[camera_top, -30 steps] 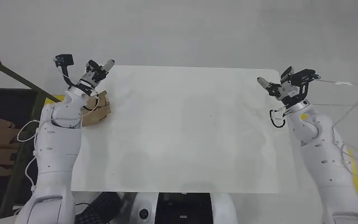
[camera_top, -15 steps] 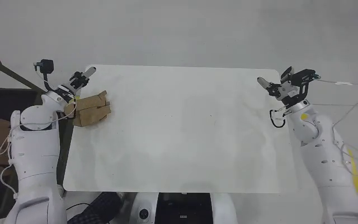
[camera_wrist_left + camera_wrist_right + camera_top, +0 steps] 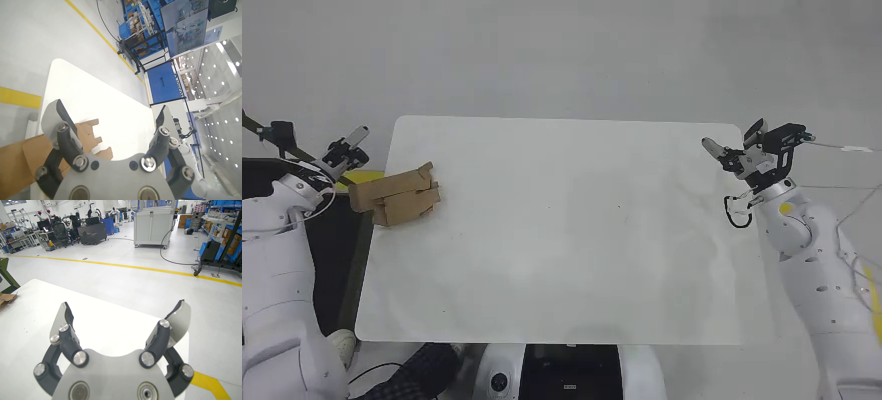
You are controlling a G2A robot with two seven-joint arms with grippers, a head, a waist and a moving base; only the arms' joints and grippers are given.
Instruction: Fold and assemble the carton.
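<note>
The brown carton [image 3: 397, 195] lies partly folded on the white table [image 3: 562, 240], at its left edge, with one end overhanging. My left gripper [image 3: 350, 145] is open just beyond that edge, a little past the carton's far end and not touching it. The left wrist view has the carton [image 3: 86, 130] below and behind the open left gripper [image 3: 111, 113]. My right gripper [image 3: 722, 152] is open over the table's far right corner with nothing between its fingers. From the right gripper [image 3: 122, 308] the carton [image 3: 6, 298] lies far across the table.
A dark green frame bar [image 3: 272, 135] runs beside the table's left edge, also seen as a green frame [image 3: 5, 273] in the right wrist view. A thin cable [image 3: 842, 148] trails off by the right arm. The wide table middle [image 3: 37, 317] is bare.
My left arm has swung leftward off the table and away from the carton, uncovering it. The carton stays at the left edge. The right arm has not moved.
</note>
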